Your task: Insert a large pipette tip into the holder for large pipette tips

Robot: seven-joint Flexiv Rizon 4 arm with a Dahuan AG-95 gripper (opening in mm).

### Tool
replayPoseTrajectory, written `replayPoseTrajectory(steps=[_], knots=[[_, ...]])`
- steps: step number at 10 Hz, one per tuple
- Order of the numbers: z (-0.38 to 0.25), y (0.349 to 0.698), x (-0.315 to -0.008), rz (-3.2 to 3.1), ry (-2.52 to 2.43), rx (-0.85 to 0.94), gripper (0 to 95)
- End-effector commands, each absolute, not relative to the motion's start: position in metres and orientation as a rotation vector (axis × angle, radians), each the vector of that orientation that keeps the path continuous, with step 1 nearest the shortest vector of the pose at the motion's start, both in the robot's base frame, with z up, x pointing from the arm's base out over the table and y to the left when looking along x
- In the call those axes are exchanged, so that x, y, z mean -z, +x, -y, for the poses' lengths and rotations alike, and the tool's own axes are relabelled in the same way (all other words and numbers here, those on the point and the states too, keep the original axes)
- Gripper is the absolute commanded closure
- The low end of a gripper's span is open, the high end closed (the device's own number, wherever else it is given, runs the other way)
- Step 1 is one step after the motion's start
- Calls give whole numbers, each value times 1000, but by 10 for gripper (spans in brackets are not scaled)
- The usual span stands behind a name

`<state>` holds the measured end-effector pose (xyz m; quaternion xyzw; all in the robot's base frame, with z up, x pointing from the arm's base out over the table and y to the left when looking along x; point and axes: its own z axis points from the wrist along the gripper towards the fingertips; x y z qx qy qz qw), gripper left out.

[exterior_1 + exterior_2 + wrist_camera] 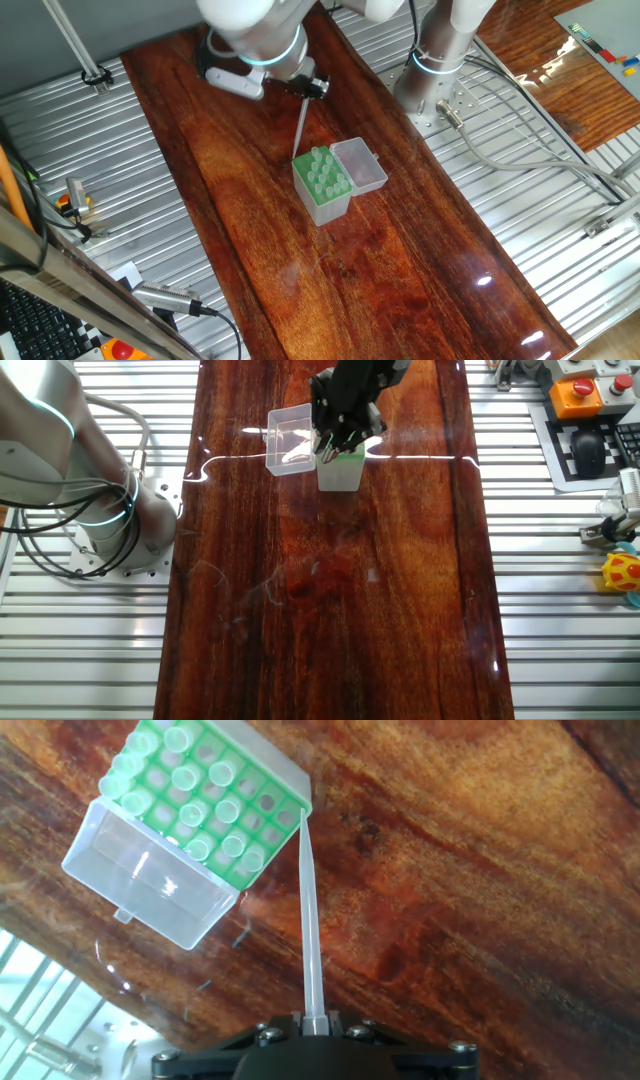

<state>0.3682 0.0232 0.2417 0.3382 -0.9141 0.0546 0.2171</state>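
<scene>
Claw (315,1023): clamped on wide end of clear pipette tip (309,920), held above the wooden table (400,270). Tip: pointed end down, at corner edge of green holder (215,795). Holder: on table, grid partly filled, clear lid (150,890) open alongside.

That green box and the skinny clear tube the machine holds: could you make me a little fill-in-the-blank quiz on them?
1. The large pipette tip is gripped at its ____ end, with the point facing away.
2. The holder has its clear lid swung ____.
3. The holder stands on a ____ table.

Missing words: wide; open; wooden
</scene>
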Motion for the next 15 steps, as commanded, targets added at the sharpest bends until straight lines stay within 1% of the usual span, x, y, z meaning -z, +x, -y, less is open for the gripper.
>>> replayPoseTrajectory(steps=[1, 5, 15], knots=[[-24, 364, -240, 2503, 928, -143, 950], [-27, 363, -239, 2482, 922, -130, 950], [-35, 367, -233, 2454, 903, -173, 950]])
